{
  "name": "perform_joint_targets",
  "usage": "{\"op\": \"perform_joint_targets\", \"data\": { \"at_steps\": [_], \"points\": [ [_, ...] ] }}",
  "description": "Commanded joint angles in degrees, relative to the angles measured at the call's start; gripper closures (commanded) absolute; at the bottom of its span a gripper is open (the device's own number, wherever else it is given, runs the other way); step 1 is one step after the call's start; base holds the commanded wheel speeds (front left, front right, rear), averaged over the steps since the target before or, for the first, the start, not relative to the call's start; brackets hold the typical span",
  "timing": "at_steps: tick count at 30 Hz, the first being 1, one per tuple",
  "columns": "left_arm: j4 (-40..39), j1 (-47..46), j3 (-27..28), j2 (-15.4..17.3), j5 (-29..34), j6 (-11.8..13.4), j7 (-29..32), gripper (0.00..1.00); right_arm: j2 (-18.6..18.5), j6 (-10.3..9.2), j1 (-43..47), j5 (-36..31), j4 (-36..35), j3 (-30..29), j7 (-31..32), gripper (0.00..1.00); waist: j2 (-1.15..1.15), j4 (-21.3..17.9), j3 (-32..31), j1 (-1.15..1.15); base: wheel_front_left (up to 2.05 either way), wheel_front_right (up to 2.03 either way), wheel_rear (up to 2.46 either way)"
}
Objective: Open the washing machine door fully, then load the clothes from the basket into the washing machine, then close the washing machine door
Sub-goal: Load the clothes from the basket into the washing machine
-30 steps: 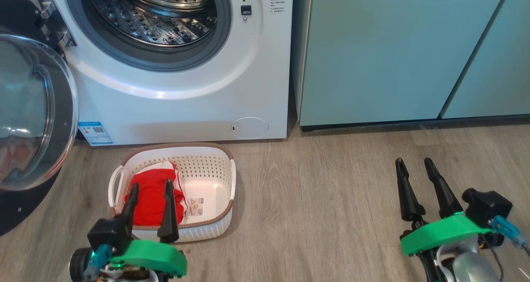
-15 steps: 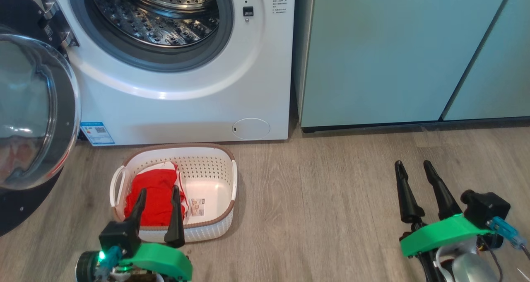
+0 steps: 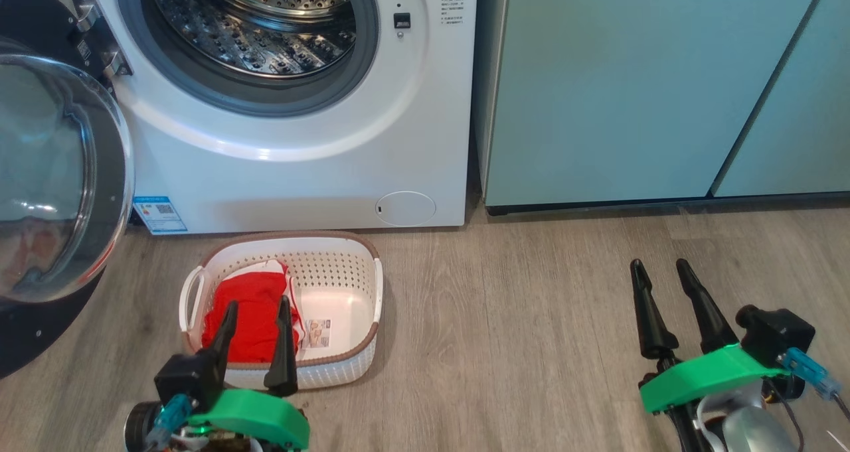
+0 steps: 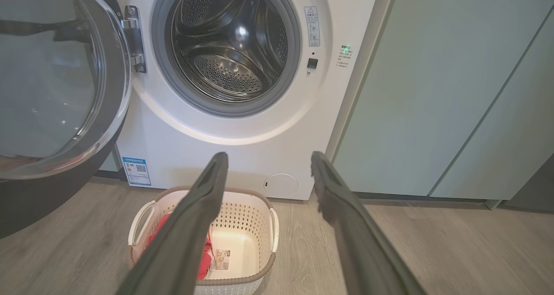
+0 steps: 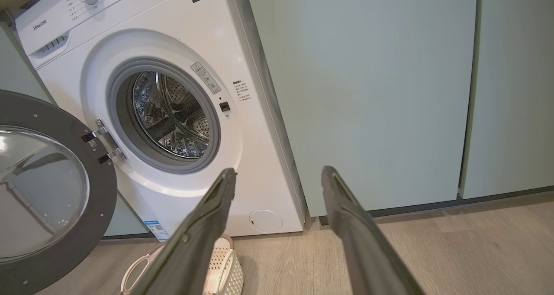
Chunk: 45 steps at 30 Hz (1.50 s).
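Observation:
The washing machine (image 3: pixel 299 166) stands at the upper left with its steel drum showing. The washing machine door (image 3: pixel 60 186) is swung wide open to the left on its hinge. On the floor in front of the machine sits the basket (image 3: pixel 358 246), with the clothes (image 3: pixel 255 306) bunched red in its left half. My left gripper (image 3: pixel 257 302) hovers open over the basket's near rim, its fingers pointing at the clothes and holding nothing. In the left wrist view the open left gripper (image 4: pixel 268 156) frames the basket (image 4: pixel 259 199). My right gripper (image 3: pixel 659 263) hangs open and empty over bare floor far to the right.
Pale teal cabinets (image 3: pixel 597 87) fill the wall right of the machine. The open door juts out over the grey wood floor (image 3: pixel 505 319) at the left. In the right wrist view the right gripper (image 5: pixel 278 170) faces the machine (image 5: pixel 242 126) and the cabinets.
The head view has shifted slightly. My left gripper has edged a little to the right near the basket's front rim. The right gripper has barely moved, and both stay open.

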Motion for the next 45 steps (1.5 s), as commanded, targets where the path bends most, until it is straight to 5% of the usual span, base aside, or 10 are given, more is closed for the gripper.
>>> {"op": "perform_joint_targets", "data": {
  "at_steps": [1,25,45],
  "points": [
    [-2.1,-2.11,1.95,0.42,-0.34,-0.2,-0.28,0.0,0.05,0.0,-1.62,-0.27,-1.52,1.53,-0.78,0.0,0.0,0.03,-0.03,0.0,0.67,-0.67,0.0],
    [-2.28,-1.58,2.02,0.42,0.78,1.27,-0.28,0.0,0.05,0.0,-1.52,-0.29,-1.05,2.98,-0.78,0.0,0.0,0.59,-0.8,0.0,1.62,-1.62,0.0],
    [-0.96,-1.59,2.26,0.42,1.07,1.97,-0.28,0.0,0.05,0.0,-1.51,-0.05,-1.3,3.07,-0.78,0.0,0.0,0.95,-0.65,0.0,0.14,-0.14,0.0]
  ]
}}
